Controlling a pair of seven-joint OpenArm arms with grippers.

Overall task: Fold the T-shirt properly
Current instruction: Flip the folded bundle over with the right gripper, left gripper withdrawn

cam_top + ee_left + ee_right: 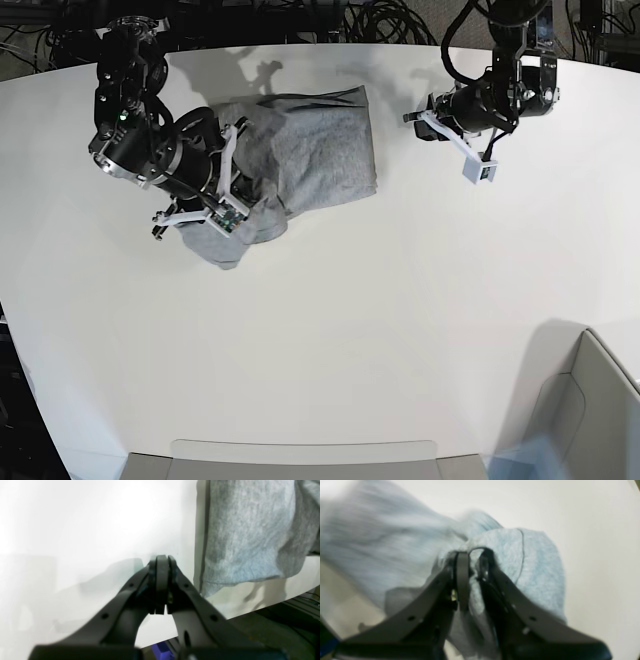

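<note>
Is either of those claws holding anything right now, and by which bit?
Yes. The right gripper is shut on a bunched fold of the T-shirt, at its edge nearest that arm. The left gripper is closed on nothing, beside the cloth.

Grey T-shirt point(315, 150) bunched on white table point(400, 330), right pincer point(235, 185) at its edge, left pincer point(440, 125) apart.

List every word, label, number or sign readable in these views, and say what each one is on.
None can be read.
T-shirt: only plain grey cloth shows, no lettering in any view.
Right end effector, shut on the T-shirt: no markings visible.
Left end effector, shut and empty: no markings visible.
White table: bare of text.
</note>
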